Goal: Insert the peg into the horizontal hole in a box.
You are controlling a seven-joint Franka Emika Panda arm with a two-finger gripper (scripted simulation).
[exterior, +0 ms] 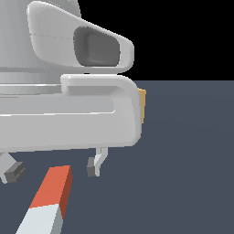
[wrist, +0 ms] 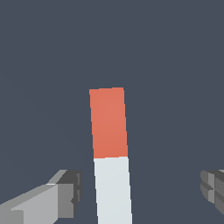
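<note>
Peg [wrist: 111, 157] lies flat on floor [exterior: 187, 160], untouched, orange half pointing away from cam. Gripper [exterior: 54, 170] hangs above it w/ arm body filling ext. view; fingers [wrist: 65, 194] wide apart, either side of white half. Box [exterior: 142, 104] mostly hidden behind arm.

A smooth, matt peg [exterior: 48, 201], flat orange-red on one half and plain white on the other, lies on an even, dull slate-grey floor [exterior: 183, 160], beneath a satiny pale-grey arm casing [exterior: 68, 123] that looks like moulded plastic, with darker matt grey fingertips [wrist: 70, 192].
</note>
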